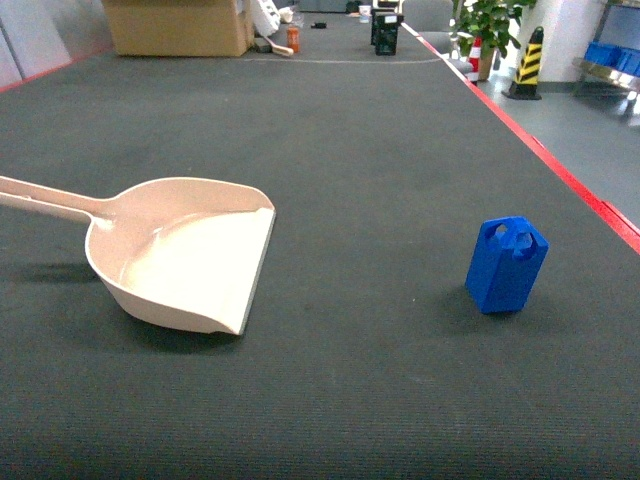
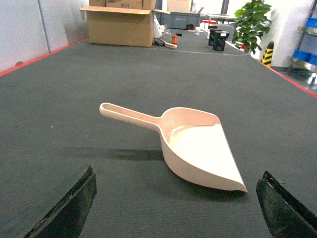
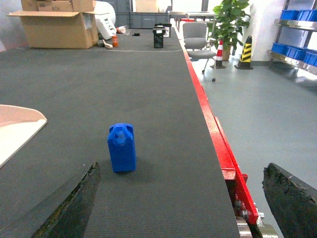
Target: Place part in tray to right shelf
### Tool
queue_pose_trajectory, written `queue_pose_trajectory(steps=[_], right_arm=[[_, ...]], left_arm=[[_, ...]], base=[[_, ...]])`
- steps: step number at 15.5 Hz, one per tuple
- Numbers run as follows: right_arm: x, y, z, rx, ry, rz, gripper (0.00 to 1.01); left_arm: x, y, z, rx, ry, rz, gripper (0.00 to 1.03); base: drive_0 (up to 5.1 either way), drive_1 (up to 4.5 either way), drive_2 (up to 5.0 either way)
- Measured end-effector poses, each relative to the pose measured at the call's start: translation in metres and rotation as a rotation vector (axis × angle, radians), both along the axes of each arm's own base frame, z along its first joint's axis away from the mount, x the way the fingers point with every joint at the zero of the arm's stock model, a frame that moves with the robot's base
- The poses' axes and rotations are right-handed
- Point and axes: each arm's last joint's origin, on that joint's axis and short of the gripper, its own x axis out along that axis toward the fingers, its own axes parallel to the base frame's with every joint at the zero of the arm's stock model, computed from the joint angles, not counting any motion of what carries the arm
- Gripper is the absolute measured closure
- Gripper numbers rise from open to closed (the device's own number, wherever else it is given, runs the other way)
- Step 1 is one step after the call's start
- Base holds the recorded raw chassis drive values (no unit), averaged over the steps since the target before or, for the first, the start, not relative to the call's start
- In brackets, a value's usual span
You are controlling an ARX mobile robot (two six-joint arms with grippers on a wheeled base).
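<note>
While both arms hang back w/ nothing held, the part point(image 1: 506, 265) stands upright on the dark mat point(image 1: 360, 150), near the red edge strip point(image 1: 560, 170) on the right. It's well apart from the tray point(image 1: 185, 255), which lies flat on the mat to the left, handle pointing left, open lip facing the part.

Left gripper point(image 2: 176, 208): fingers point(image 2: 69, 208) spread wide, tray just ahead of them, not touching. Right gripper point(image 3: 181, 203): also spread wide, part ahead and between the fingers' line, apart from them.

Far back: cardboard box point(image 1: 175, 25), potted plant point(image 1: 490, 20), and the right shelf point(image 3: 297, 34) w/ blue crates beyond the floor.
</note>
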Motion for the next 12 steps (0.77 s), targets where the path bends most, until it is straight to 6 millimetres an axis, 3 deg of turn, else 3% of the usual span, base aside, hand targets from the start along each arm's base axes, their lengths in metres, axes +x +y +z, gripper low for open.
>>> queue_pose_trajectory(steps=[12], right_arm=[[0.0,0.0,0.0,0.0,0.0,0.0,0.03]], left_arm=[[0.0,0.0,0.0,0.0,0.0,0.0,0.05]], base=[[0.0,0.0,0.0]])
